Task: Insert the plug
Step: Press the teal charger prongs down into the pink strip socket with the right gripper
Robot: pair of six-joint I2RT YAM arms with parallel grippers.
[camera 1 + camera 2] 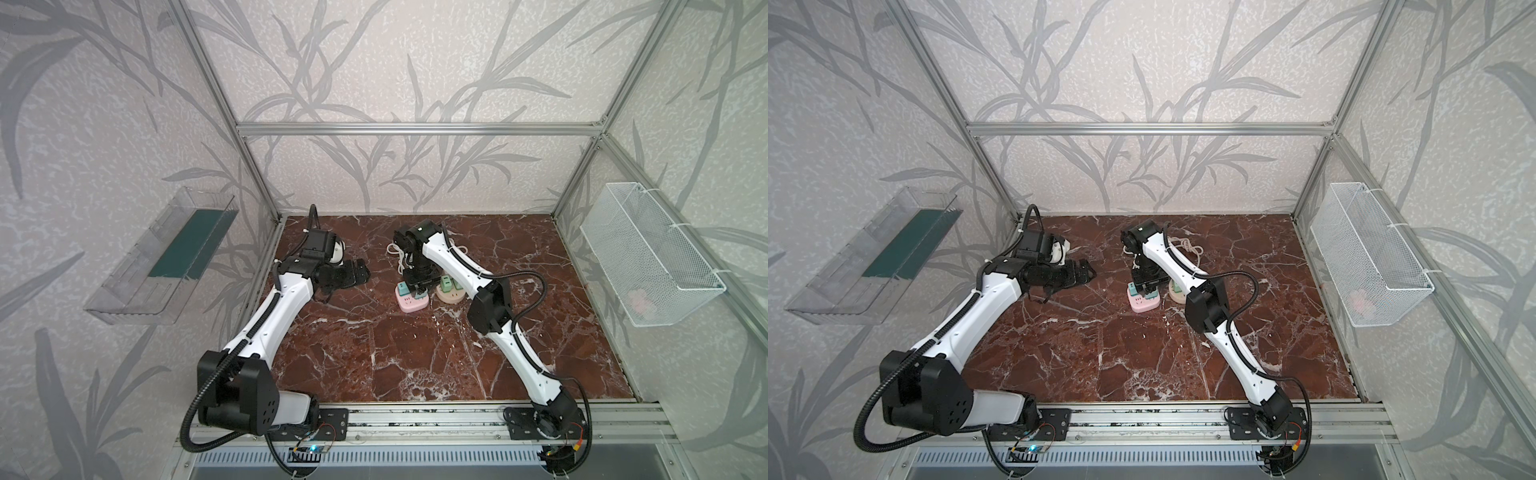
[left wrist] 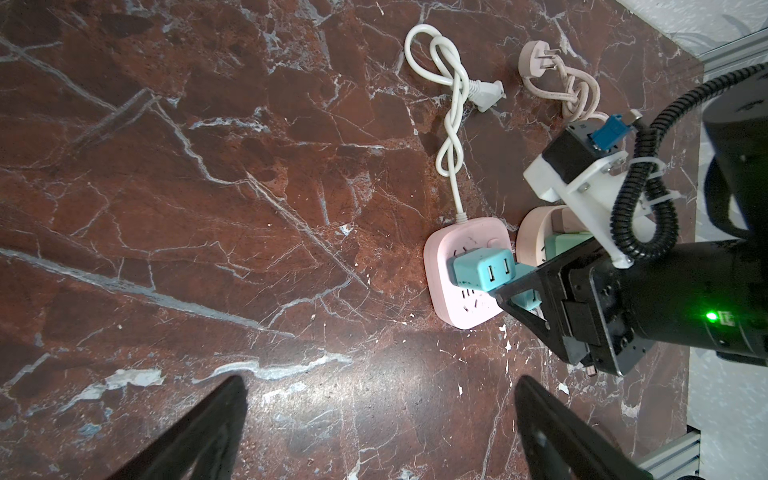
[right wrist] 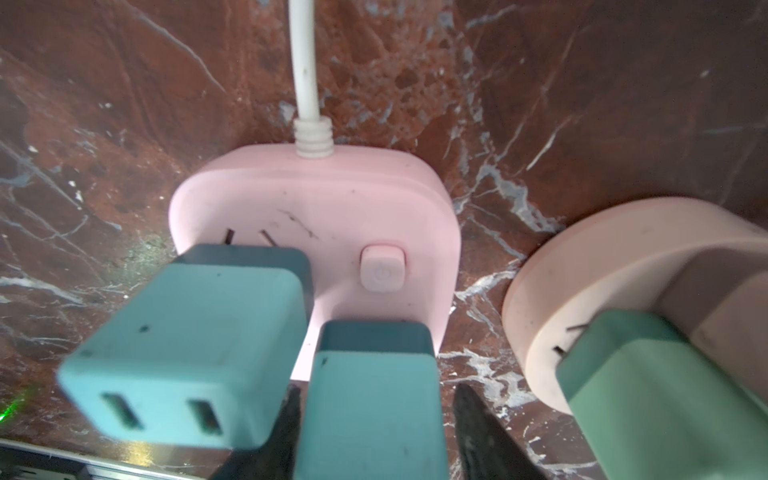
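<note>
On the pink power strip (image 3: 332, 208), lying on the marble desk (image 1: 415, 365):

1. Teal plug (image 3: 372, 432): upright, base against the strip's face, near the power button (image 3: 381, 268); prongs hidden.
2. Second teal adapter (image 3: 187, 357): two USB ports on its top, seated on the same strip, just beside the plug.
3. Right hand (image 3: 375, 395): poised over the strip, jaws partly apart and straddling the teal plug. A sliver of gap shows at one finger, so nothing is clamped.
4. Left hand (image 2: 382, 436): well apart from the strip, jaws spread wide, empty, above the marble.
5. White cord (image 2: 449, 141): leaves the strip's edge, looped, ending in a loose white plug (image 2: 613, 93).
6. Round beige strip (image 3: 582, 270): just beside the pink strip, carrying a green adapter (image 3: 648, 395).
</note>
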